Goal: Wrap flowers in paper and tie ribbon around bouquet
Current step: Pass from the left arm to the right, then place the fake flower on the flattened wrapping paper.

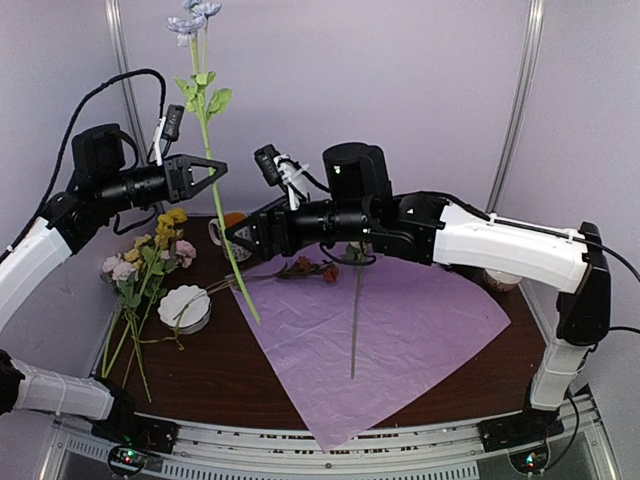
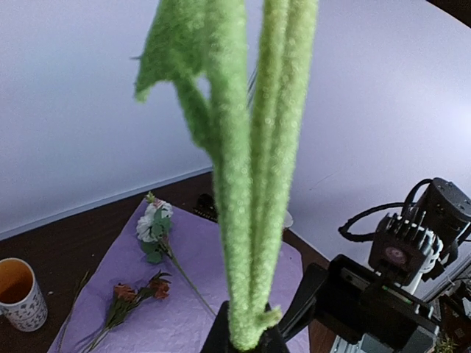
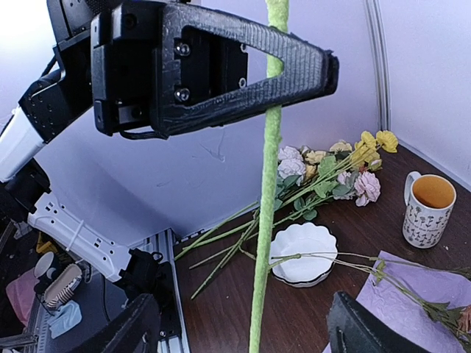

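Note:
A long green-stemmed flower [image 1: 203, 104] with a pale bloom stands upright above the table's left side. My left gripper [image 1: 212, 172] is shut on its fuzzy stem [image 2: 250, 220], which rises straight out of the jaws [image 2: 246, 340]. Lower on the same stem [image 3: 263, 220], my right gripper [image 1: 237, 243] is open, one finger on each side and apart from it [image 3: 246, 334]. The pale purple paper [image 1: 420, 330] lies flat with a white-bloomed flower [image 2: 156, 224] and a reddish flower [image 2: 136, 292] on it. More flowers [image 1: 150, 255] lie in a bunch at the left. The ribbon is out of view.
A white scalloped dish [image 1: 186, 308] sits beside the bunch of flowers. A patterned mug [image 3: 427, 208] stands at the back behind the right gripper. Another small cup [image 1: 500, 279] sits at the table's right edge under the right arm. Pale walls close in the back and sides.

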Motion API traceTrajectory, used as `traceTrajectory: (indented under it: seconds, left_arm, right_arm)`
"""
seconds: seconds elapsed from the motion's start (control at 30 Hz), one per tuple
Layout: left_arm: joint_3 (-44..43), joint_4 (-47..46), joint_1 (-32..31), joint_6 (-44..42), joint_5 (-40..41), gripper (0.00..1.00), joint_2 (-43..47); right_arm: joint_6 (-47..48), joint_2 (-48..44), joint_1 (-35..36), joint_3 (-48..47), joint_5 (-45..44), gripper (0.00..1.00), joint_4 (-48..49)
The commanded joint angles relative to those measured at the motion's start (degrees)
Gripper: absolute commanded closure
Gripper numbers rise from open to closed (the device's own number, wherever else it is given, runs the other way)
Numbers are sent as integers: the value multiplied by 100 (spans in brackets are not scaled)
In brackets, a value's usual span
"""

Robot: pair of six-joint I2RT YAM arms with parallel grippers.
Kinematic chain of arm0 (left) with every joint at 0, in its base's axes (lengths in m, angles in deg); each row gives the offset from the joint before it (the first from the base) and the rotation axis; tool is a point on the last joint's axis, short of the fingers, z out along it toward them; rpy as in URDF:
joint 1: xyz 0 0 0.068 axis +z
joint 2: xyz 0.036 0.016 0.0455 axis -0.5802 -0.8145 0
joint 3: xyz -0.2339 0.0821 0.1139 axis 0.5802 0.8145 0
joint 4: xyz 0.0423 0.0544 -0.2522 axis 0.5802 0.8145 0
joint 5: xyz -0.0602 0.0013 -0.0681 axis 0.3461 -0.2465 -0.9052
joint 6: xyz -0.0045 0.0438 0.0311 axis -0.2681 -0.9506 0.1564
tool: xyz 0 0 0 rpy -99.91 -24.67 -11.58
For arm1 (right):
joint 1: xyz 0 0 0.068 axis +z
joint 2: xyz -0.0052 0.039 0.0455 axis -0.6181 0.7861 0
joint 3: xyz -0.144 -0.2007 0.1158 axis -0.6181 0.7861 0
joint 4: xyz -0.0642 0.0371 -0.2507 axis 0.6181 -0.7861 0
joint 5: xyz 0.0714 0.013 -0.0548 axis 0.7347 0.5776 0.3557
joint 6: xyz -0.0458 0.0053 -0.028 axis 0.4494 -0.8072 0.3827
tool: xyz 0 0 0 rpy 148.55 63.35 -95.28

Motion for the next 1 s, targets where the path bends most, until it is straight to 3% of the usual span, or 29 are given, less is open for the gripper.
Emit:
traceTrajectory:
  seconds: [0.0, 0.2, 0.27, 0.37, 0.4, 0.47, 0.53, 0.57, 0.67, 0.8, 0.97]
  left_arm:
    - [-24, -1314, -290, 470, -329, 100, -169]
    - [20, -1808, -558, 861, -583, 100, -487]
    - [51, -1935, -614, 942, -642, 100, -543]
    - [3, -1953, -638, 1018, -717, 100, -611]
    - [-74, -1775, -632, 977, -658, 100, -636]
    - [-341, -990, -624, 516, -349, 100, -728]
    - [-643, -71, -617, 134, 14, 66, -912]
    - [-796, 389, -592, -137, 172, 54, -1024]
    - [-1058, 1419, -442, -647, 449, 39, -1435]
    - [-1197, 2392, -209, -1444, 1247, 32, -1905]
    - [-1377, 3355, -184, -2540, 3193, 37, -2799]
  right_arm:
    - [-123, 77, -13, -262, -210, 21, 109]
    - [-213, 119, -15, -272, -478, 34, 40]
    - [-249, 121, -12, -282, -632, 44, -6]
    - [-346, 124, -51, -274, -903, 95, -164]
    - [-465, 102, -82, -223, -1014, 100, -178]
    - [-815, -21, -221, 29, -1046, 100, -45]
    - [-1288, -232, -435, 467, -941, 100, 254]
    - [-1552, -367, -561, 742, -865, 100, 529]
    - [-2170, -755, -939, 1568, -825, 100, 913]
    - [-2726, -1130, -1266, 2561, -1190, 100, 673]
    - [-3616, -1068, -1614, 3649, -1344, 100, 437]
